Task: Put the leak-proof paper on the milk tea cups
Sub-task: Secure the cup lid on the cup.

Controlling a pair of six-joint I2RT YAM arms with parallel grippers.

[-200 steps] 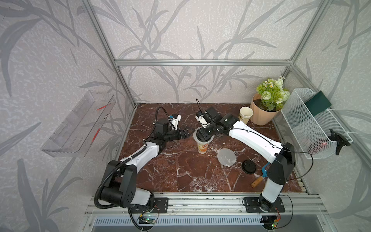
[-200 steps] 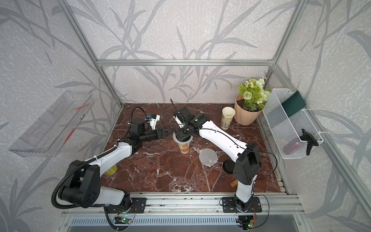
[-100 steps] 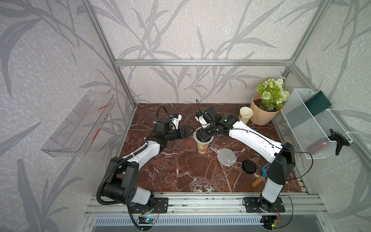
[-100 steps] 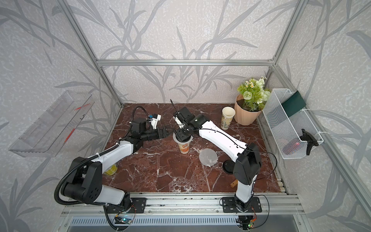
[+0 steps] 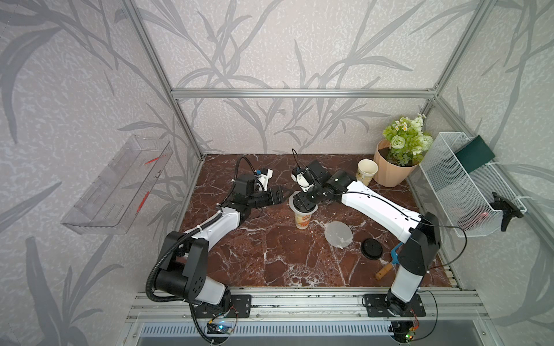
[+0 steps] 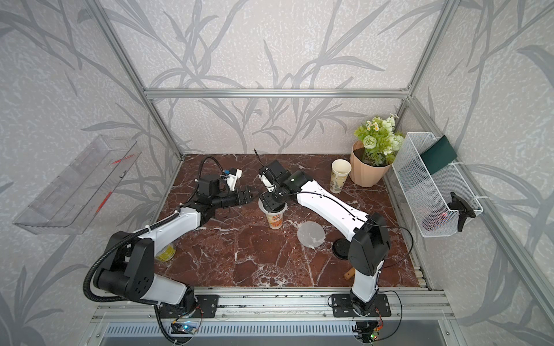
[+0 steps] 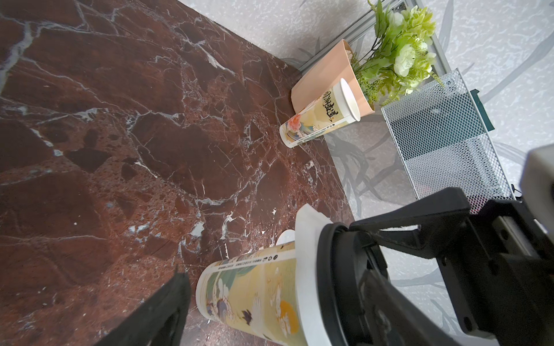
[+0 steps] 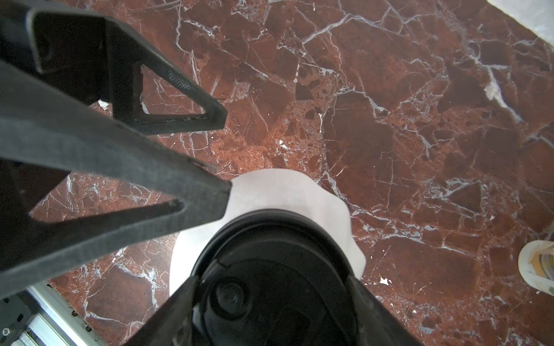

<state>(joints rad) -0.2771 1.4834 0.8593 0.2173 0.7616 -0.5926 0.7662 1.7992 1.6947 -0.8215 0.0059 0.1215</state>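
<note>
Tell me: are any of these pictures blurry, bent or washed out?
In both top views the frame posts splay outward, a wide-lens bend, but focus is sharp. In the left wrist view the flowers look washed out and the near black lid is soft. In the right wrist view the close end effector fingers blur.

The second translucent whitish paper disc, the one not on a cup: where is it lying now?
In both top views the loose translucent paper disc lies flat on the brown marble tabletop, between the printed paper cup under the right gripper and a black round lid.
</note>
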